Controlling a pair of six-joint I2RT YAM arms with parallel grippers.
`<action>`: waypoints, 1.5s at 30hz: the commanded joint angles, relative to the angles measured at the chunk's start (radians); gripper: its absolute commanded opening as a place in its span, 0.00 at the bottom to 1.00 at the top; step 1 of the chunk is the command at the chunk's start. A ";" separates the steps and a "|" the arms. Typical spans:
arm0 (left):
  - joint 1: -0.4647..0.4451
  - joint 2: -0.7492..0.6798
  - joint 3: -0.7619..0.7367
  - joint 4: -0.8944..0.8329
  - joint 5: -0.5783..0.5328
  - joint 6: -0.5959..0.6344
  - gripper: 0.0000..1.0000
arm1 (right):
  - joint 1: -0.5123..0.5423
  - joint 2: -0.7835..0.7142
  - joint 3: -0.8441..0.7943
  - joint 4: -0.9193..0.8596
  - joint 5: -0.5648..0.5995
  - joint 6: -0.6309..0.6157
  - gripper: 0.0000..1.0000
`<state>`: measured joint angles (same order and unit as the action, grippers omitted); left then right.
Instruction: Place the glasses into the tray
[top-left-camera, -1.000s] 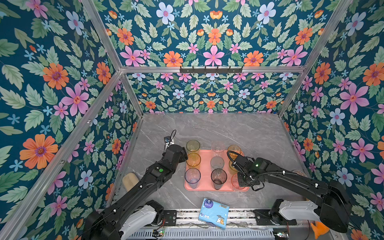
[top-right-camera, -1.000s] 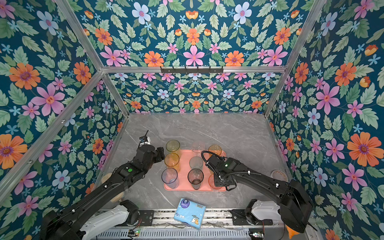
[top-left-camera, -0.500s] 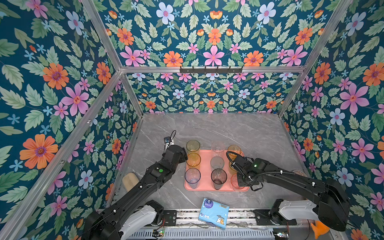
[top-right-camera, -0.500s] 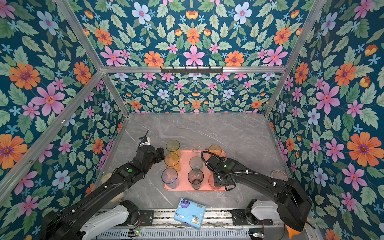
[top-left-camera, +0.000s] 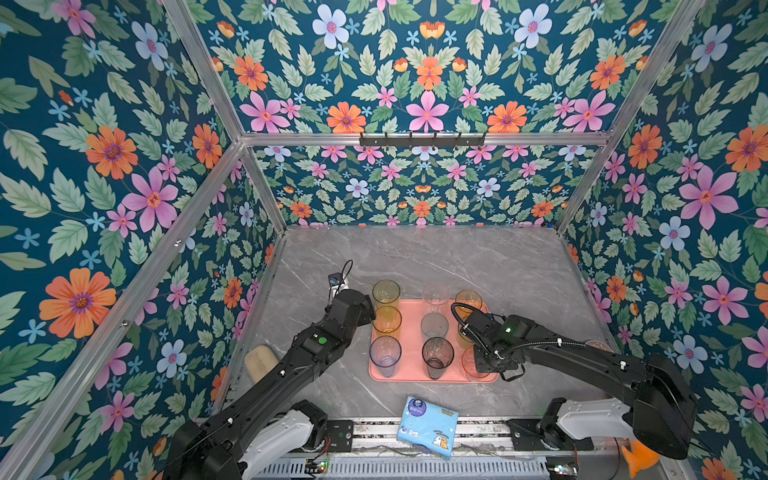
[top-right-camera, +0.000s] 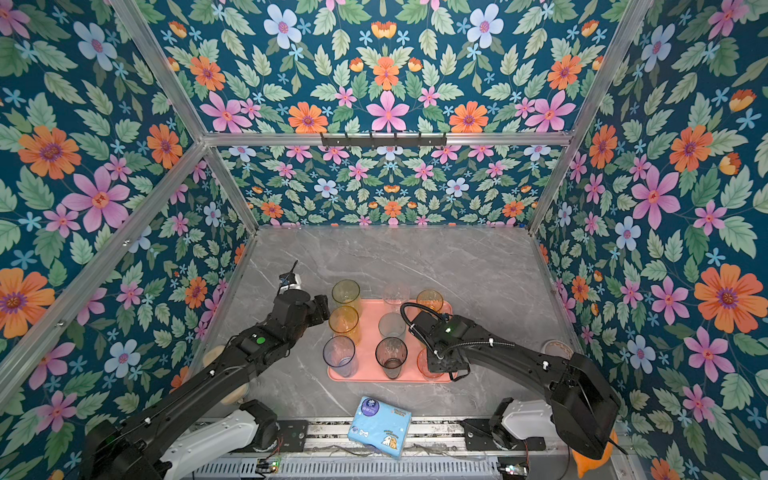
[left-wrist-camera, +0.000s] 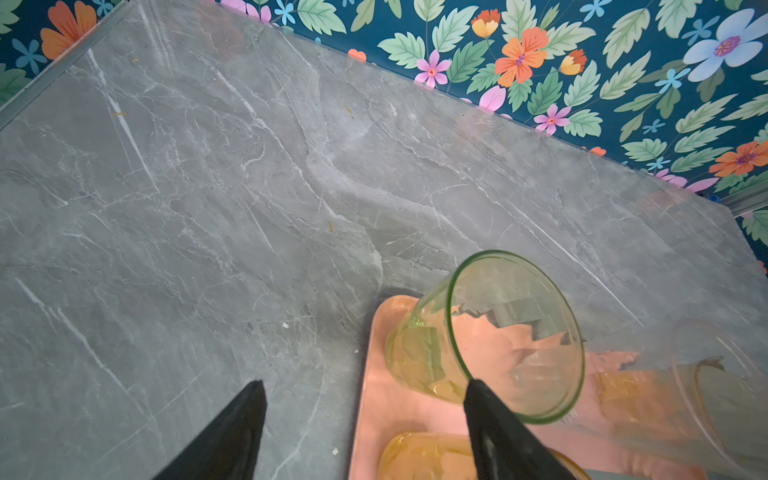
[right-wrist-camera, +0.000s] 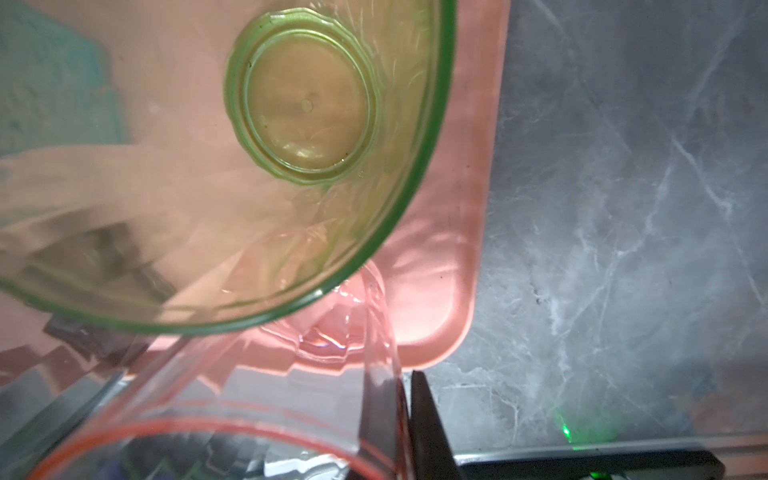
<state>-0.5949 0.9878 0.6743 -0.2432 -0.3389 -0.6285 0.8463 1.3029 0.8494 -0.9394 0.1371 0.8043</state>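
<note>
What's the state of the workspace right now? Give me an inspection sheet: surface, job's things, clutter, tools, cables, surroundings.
Surface: grey marbled tabletop, a few small specks.
Job's things: nine glasses stand in three rows on the pink tray; pink glass at its near right corner.
Clutter: blue tissue packet at the near edge; beige pad by the left wall.
Tools: left tool open, empty, beside the yellow-green glass; right tool shut on the pink glass's wall.
Cables: black loop over the right wrist; thin wire at the left wrist.
Surroundings: floral walls, metal frame, black hook rail.
</note>
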 joint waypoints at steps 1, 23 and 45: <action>0.001 0.004 0.011 0.000 0.005 -0.006 0.78 | 0.000 -0.007 0.003 -0.032 0.007 0.019 0.12; 0.001 -0.001 0.045 -0.024 -0.010 0.007 0.78 | 0.000 -0.175 0.088 -0.072 -0.012 -0.044 0.48; 0.001 -0.070 0.130 0.002 -0.182 0.205 0.80 | -0.133 -0.347 0.196 0.100 0.241 -0.321 0.66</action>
<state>-0.5949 0.9241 0.7944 -0.2874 -0.4706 -0.4999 0.7464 0.9779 1.0592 -0.9413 0.3481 0.5636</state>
